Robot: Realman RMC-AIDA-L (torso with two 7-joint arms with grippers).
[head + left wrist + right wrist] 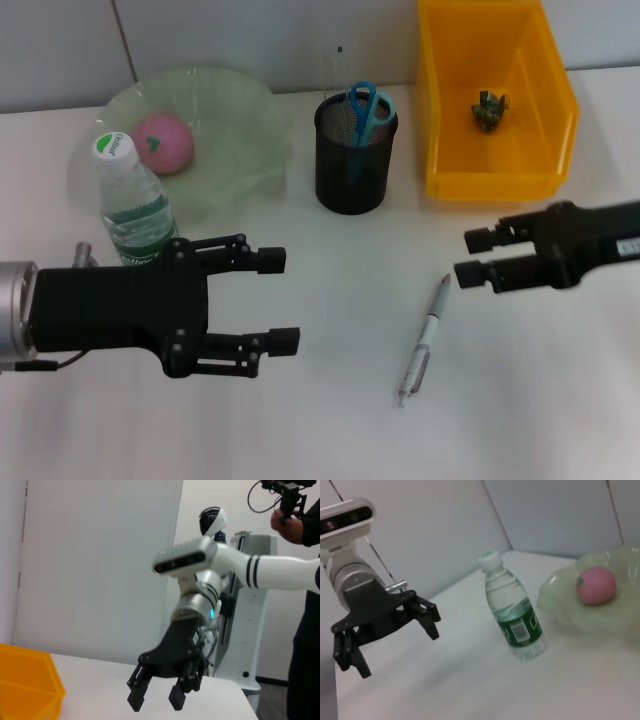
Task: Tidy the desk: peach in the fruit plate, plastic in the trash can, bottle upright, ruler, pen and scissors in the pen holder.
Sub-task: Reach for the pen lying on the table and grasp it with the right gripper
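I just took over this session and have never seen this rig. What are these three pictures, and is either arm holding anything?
It is a two-armed robot at a white desk. One picture looks down from its head; the other two come from wrist cameras, each showing the opposite arm.

The left gripper and the right gripper hover with jaws open, holding nothing.

The peach lies in the fruit plate, the bottle stands upright, the scissors are in the pen holder, and crumpled plastic is in the yellow bin. The pen lies on the desk.
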